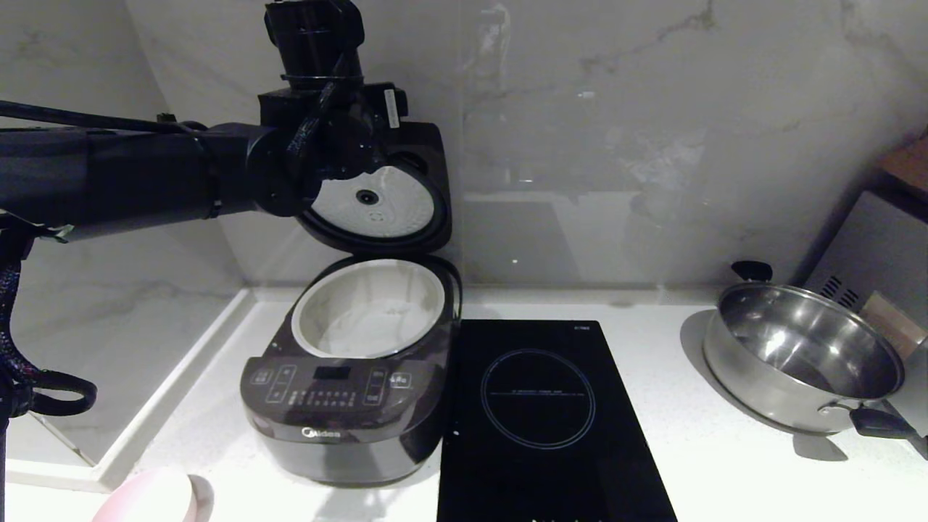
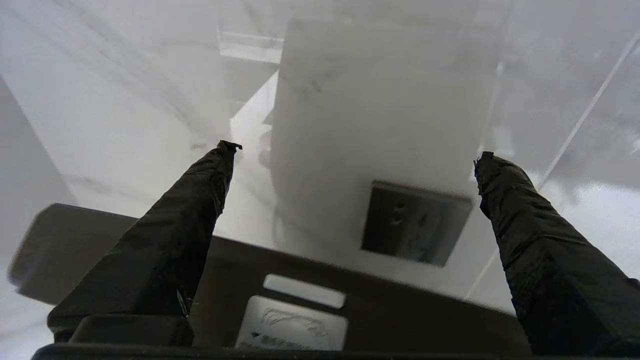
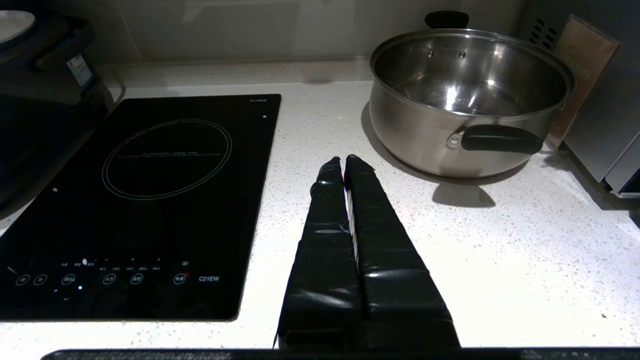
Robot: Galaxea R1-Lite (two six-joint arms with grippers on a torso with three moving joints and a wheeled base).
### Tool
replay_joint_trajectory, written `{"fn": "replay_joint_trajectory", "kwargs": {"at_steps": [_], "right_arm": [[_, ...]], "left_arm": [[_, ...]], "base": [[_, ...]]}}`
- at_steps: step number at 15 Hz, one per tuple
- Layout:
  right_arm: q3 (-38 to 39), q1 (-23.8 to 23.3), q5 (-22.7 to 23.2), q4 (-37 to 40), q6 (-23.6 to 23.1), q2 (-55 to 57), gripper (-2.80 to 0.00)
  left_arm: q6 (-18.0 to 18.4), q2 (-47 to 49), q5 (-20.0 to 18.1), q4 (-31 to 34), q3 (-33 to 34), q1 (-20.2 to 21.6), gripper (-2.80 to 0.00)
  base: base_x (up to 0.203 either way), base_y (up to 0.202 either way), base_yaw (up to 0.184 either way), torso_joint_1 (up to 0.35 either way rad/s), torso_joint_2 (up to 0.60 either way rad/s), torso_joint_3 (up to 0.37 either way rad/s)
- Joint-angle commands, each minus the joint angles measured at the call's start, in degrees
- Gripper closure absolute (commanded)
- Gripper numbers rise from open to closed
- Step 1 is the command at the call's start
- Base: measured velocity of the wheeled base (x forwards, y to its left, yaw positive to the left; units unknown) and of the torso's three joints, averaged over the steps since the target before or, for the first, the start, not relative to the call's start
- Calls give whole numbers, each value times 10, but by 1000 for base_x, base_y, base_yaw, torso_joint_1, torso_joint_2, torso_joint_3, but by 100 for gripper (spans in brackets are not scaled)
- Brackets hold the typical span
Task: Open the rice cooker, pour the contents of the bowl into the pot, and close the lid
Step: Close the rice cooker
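The rice cooker (image 1: pixel 348 406) carries the brand "Midea" in pale letters low on its front, below the button panel. The black induction hob (image 3: pixel 135 200) shows "C21EW" printed beside its row of touch controls; its other markings are too small to read.

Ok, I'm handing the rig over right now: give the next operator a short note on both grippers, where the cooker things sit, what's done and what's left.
Left gripper: open, empty, raised at the top edge of the upright lid.
Right gripper: shut, empty, parked over the counter between the induction hob and the steel pan.
Rice cooker: on the counter left of the hob, lid fully open, white pot seated inside.
Bowl: at the near left, only partly in the head view.
Done: cooker opened.
Left: pick up the bowl, pour it into the pot, close the lid.
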Motion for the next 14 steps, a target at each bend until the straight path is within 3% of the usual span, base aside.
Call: {"fn": "replay_joint_trajectory", "kwargs": {"at_steps": [1,5,11,14], "right_arm": [[0,0,0,0,0,-1,0],[0,0,0,0,0,-1,0],[0,0,1,0,0,-1,0],[0,0,0,0,0,0,0]], "left_arm": [[9,-11,1,0,12,-2,-280],[53,-38,-9,13,73,-1,-280],[58,-72,-20,50,123,-5,-280],[58,-110,-40,55,191,-5,-280]], "base": [[0,0,0,0,0,0],[0,0,0,0,0,0],[0,0,0,0,0,0],[0,0,0,0,0,0]]}}
